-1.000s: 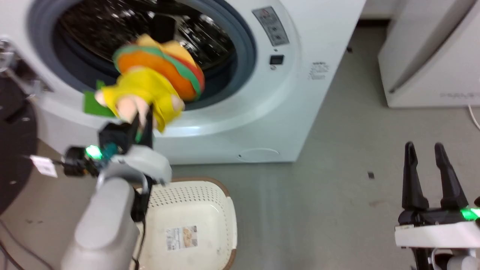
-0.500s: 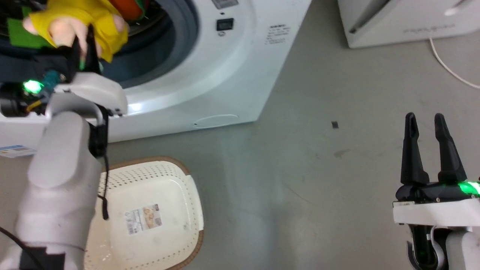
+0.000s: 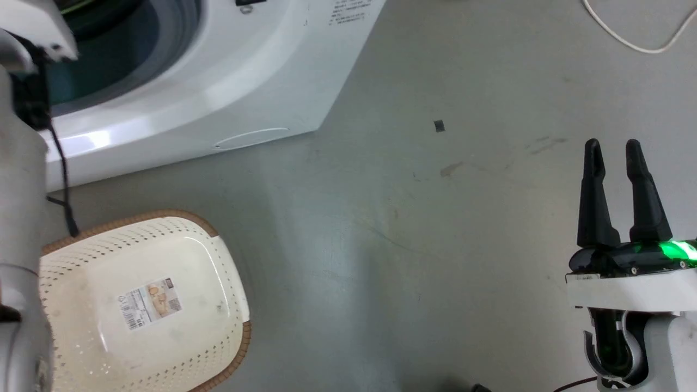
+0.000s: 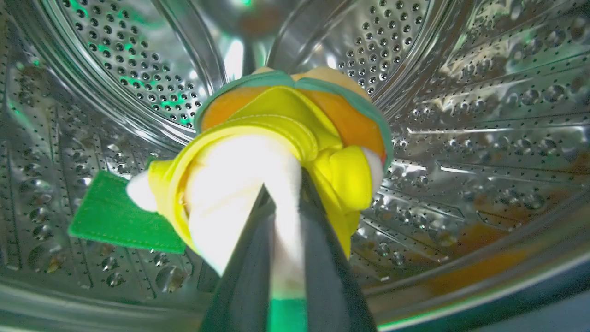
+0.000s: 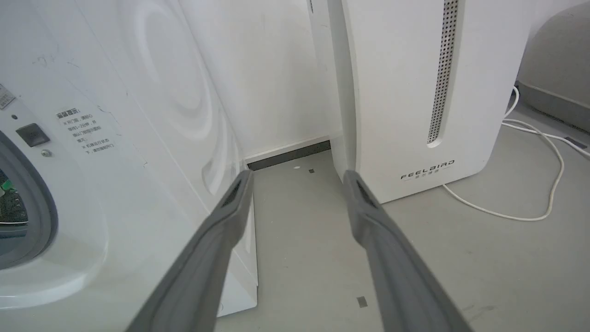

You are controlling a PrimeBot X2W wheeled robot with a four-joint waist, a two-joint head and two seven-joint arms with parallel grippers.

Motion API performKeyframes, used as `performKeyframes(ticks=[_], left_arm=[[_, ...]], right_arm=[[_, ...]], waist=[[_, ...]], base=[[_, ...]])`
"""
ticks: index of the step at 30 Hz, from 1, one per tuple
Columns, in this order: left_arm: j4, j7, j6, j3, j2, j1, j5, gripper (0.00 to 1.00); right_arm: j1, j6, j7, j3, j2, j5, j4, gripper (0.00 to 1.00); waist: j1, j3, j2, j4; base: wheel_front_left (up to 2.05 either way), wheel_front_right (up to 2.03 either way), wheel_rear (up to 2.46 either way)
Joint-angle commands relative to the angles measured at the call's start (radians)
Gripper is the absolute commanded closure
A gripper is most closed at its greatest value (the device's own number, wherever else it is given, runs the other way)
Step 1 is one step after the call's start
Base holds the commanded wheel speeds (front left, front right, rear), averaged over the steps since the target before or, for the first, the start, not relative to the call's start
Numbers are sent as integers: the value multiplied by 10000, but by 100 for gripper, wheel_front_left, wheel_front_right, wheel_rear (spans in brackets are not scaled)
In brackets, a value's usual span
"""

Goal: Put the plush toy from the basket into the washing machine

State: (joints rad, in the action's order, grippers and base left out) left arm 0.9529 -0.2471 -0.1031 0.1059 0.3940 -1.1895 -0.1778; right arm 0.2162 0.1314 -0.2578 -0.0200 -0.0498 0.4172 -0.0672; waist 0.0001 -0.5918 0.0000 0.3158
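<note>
Forearm casing of the left arm [image 3: 19,228] runs up the left edge of the head view toward the washing machine [image 3: 228,76], whose white front and grey gasket take up the upper left. In the left wrist view the left pincer [image 4: 282,184] is inside the shiny perforated drum [image 4: 461,115], its two dark fingers closed narrowly on the pale underside of the plush toy [image 4: 286,115]. The toy's yellow body faces the camera, its orange-and-green hat points deeper into the drum, and a flat green piece [image 4: 124,221] sticks out to that view's left.

Below the machine, on the grey floor [image 3: 381,245], sits the basket [image 3: 130,220], cream with a brown rim and a paper label [image 3: 150,302] on its bottom.

At the far right the right pincer [image 3: 612,147] stands upright over the floor, fingers parted and gripping nothing. In the right wrist view those fingers spread wide, with the washing machine's side to their left, a white FEELBIRD appliance [image 5: 415,92] to their right, and a white cable [image 5: 530,218] looping on the floor beyond it.
</note>
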Motion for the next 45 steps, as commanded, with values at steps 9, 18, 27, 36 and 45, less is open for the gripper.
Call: performKeyframes(ticks=[9,18,27,36,45], left_arm=[[948,-75,38,72,404,-1372,67,9],[1594,-134,128,228,261,-1379,-1,0],[470,-145,97,-4,-65,324,-220,0],[-1753,-146,-97,-397,-619,2843,-98,0],[-4303,-146,-209,-640,-1338,5299,440,0]], right_arm=[[288,-7,-40,82,-4,189,9,0],[337,-7,-40,54,-4,67,45,0],[155,-7,-40,-30,-4,-191,65,0],[-303,-7,-40,-78,-4,-602,115,0],[-824,-7,-40,-112,-4,-1168,90,0]], waist=[[-1,-449,0,271],[-1,-271,0,49],[-1,491,0,-309],[-1,1650,0,-979],[-1,2829,0,-1675]], base=[[0,0,0],[0,0,0],[0,0,0],[0,0,0],[0,0,0]])
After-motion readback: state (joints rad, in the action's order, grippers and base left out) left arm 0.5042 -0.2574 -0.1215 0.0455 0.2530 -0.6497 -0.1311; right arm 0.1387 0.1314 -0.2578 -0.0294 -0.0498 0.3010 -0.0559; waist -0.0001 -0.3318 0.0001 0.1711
